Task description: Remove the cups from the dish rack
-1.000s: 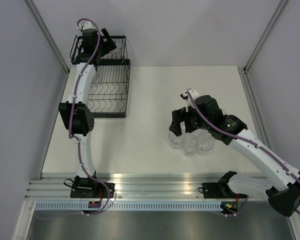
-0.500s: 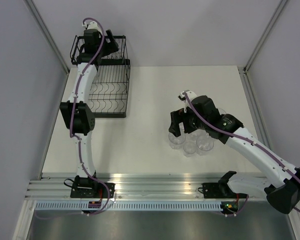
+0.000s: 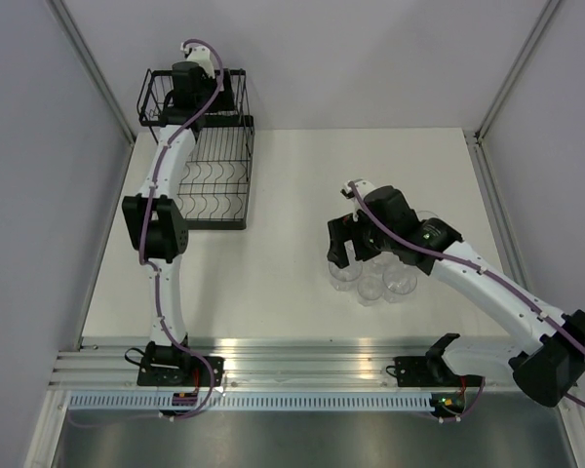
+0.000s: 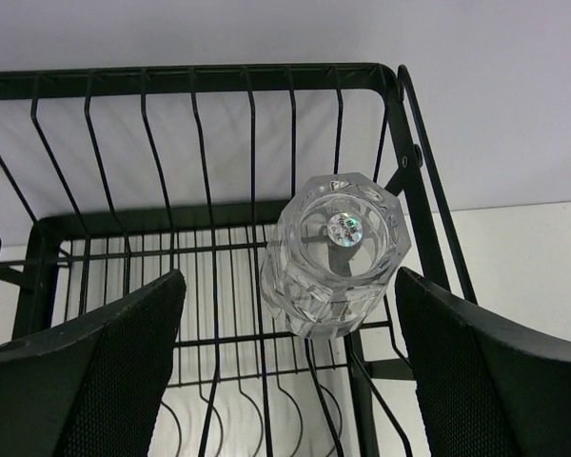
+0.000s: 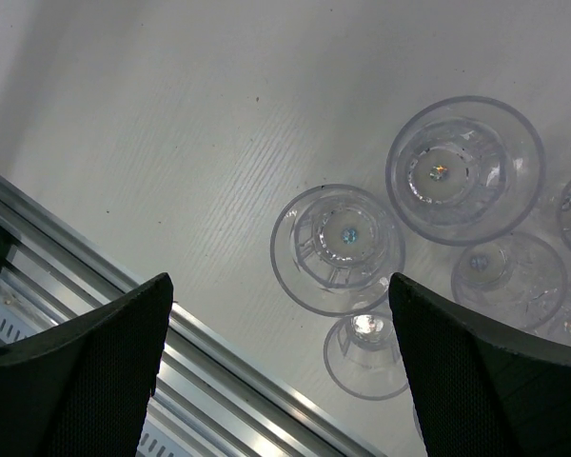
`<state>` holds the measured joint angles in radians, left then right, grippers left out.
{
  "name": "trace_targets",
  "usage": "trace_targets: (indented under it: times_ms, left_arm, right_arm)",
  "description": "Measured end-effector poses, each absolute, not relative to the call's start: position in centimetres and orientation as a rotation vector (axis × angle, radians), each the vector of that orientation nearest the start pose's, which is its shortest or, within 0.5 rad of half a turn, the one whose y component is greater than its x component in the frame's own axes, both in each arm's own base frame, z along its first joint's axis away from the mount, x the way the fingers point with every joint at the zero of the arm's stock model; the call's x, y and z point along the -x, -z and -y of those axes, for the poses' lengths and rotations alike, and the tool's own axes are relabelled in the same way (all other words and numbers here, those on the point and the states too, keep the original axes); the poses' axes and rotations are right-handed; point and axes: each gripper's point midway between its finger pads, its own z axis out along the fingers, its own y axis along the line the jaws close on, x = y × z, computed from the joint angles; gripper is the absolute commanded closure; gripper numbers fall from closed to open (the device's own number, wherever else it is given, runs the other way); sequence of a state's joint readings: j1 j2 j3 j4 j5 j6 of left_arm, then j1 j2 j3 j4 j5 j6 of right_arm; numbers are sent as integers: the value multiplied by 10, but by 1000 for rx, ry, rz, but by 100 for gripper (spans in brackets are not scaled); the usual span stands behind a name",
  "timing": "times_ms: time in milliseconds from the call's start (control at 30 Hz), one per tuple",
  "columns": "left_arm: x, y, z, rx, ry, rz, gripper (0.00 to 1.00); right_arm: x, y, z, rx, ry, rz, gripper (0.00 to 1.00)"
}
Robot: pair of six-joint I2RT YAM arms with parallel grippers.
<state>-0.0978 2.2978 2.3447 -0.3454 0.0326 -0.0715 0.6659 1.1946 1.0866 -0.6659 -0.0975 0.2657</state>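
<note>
The black wire dish rack stands at the table's far left. In the left wrist view one clear cup rests on the rack's upper tier, near its right corner, with its base toward the camera. My left gripper is open and hovers close in front of this cup, a finger on each side, not touching it. Several clear cups stand grouped on the table at mid right. My right gripper is open and empty above their left edge. The right wrist view shows the cups below my right gripper.
The rack's lower tier shows only bare curved wire slots. An aluminium rail runs along the table's near edge, close to the grouped cups. Grey walls close in the left, right and far sides.
My left gripper has moved right along the rack's upper tier, toward the cup at its right corner. My right gripper has moved slightly down over the grouped cups.
</note>
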Motion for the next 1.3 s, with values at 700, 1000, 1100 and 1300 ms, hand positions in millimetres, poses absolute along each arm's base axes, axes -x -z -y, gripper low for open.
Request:
trace_targets:
  times_ms: [700,1000,1100,1300]
  left_arm:
    - [-689,-276,96,-266,152,-1657,57]
    - [-689,-278,108,-300,139,-1639,98]
    - [-690,-279,102,-269,104,-1644,98]
    - [-683,-284,82,-163,-57,-1662,98]
  right_arm:
    - [-249,-153,-231,549,-503,-2487,2]
    - [-249,-147,-234,561,-496,-2505,2]
    - [-249,-147,-234,561,-497,-2505,2]
    - [-250,-148,-235,560,-500,-2501,2]
